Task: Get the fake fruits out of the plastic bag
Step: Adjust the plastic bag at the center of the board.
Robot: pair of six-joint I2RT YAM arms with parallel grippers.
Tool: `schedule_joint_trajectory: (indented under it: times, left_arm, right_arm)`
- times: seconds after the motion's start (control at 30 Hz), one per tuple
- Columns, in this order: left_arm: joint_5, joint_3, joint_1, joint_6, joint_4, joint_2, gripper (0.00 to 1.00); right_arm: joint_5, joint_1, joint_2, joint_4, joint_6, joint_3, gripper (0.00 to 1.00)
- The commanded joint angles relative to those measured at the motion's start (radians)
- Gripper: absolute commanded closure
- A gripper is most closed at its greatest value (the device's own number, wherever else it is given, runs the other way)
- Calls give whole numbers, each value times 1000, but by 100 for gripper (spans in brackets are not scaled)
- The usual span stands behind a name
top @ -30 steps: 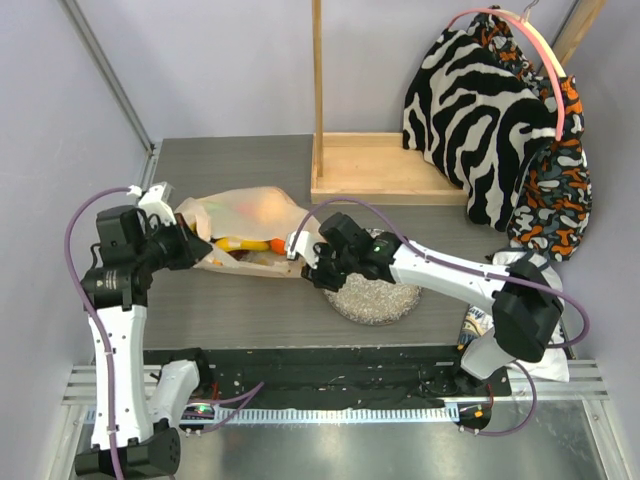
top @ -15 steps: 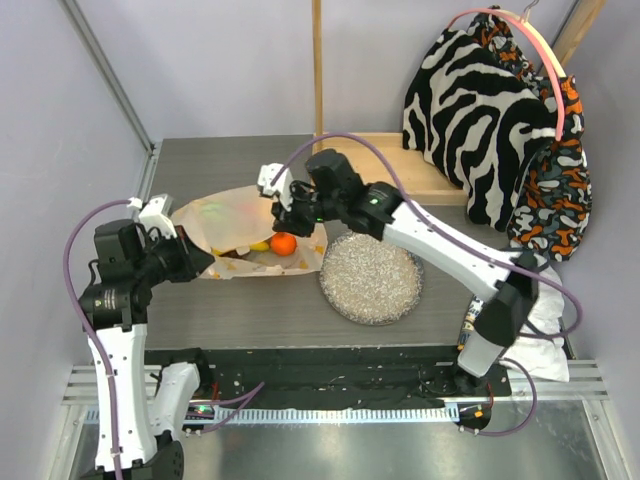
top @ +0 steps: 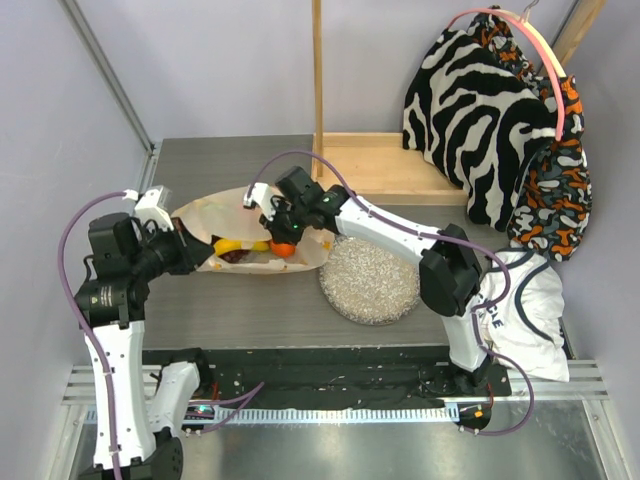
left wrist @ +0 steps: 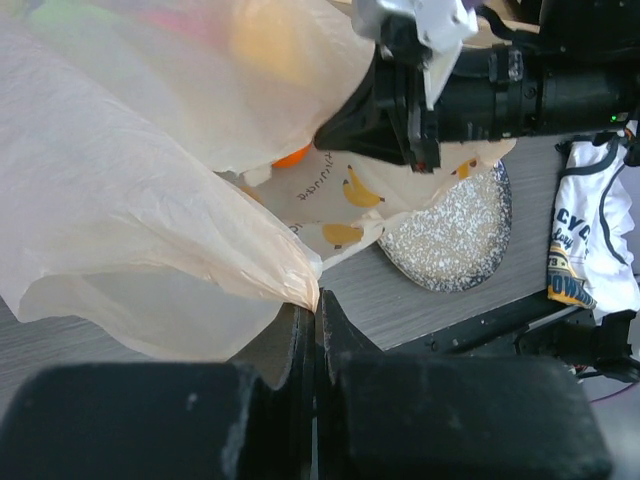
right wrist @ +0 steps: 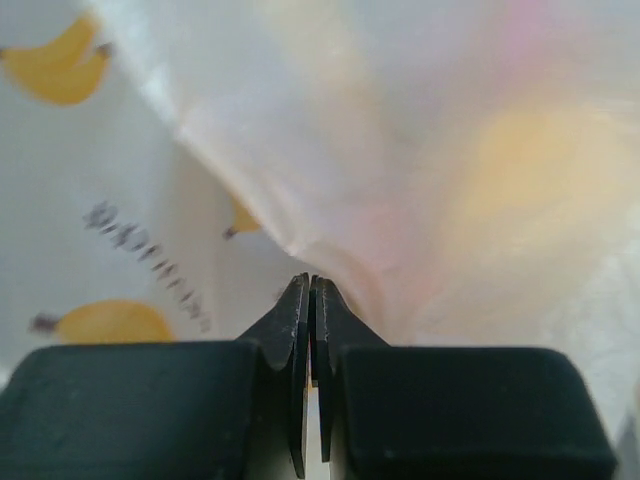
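The plastic bag (top: 225,212) lies on the left of the table, its mouth facing the near side. At the mouth lie fake fruits: an orange (top: 282,248), a yellow banana (top: 228,245) and a dark red piece (top: 238,256). My left gripper (top: 190,250) is shut on the bag's left edge; its wrist view shows the film (left wrist: 150,220) pinched at the fingertips (left wrist: 305,325). My right gripper (top: 268,230) is over the bag just behind the orange, shut on a fold of the bag's film (right wrist: 330,150). Other fruits show only as blurred colours through the film.
A round speckled grey plate (top: 372,280) sits right of the bag, partly under its corner. A wooden rack base (top: 375,170) with an upright post stands behind. Zebra-print cloth (top: 480,120) hangs at the back right. A white shirt (top: 520,310) lies at the near right.
My right gripper moved from the plate's edge up to the bag's back, then left and down over the bag. The bag's top layer shifted and fruits show at the mouth. The left gripper kept its hold.
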State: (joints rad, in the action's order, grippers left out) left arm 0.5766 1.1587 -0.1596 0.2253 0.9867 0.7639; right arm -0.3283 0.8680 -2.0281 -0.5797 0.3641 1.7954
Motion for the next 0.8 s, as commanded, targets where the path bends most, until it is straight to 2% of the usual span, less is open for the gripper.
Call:
schedule_joint_trajectory:
  times: [0.0, 0.03, 0.07, 0.2, 0.3, 0.47, 0.57, 0.7, 0.77]
  left_arm:
    - [31, 6, -9, -33, 24, -41, 100]
    - [28, -2, -11, -40, 30, -44, 100]
    - [17, -7, -11, -50, 39, -49, 100]
    - [3, -33, -15, -73, 41, -69, 100]
    - [-12, -43, -21, -78, 29, -74, 100]
    - [0, -68, -27, -61, -2, -69, 100]
    - [5, -73, -27, -52, -3, -63, 100]
    - [14, -70, -27, -44, -20, -51, 100]
    - [14, -67, -26, -35, -37, -43, 100]
  right_arm:
    - [299, -3, -26, 170, -48, 47, 94]
    - [323, -3, -32, 223, -44, 42, 94]
    - [435, -3, -38, 248, -25, 41, 94]
    - [650, -4, -101, 391, 44, 106, 99]
    - [731, -12, -150, 441, 84, 183, 99]
    - [750, -11, -166, 469, 108, 211, 99]
    - [750, 9, -109, 459, 111, 167, 97]
    - [694, 42, 29, 414, 115, 58, 90]
    - [622, 52, 77, 370, 83, 39, 81]
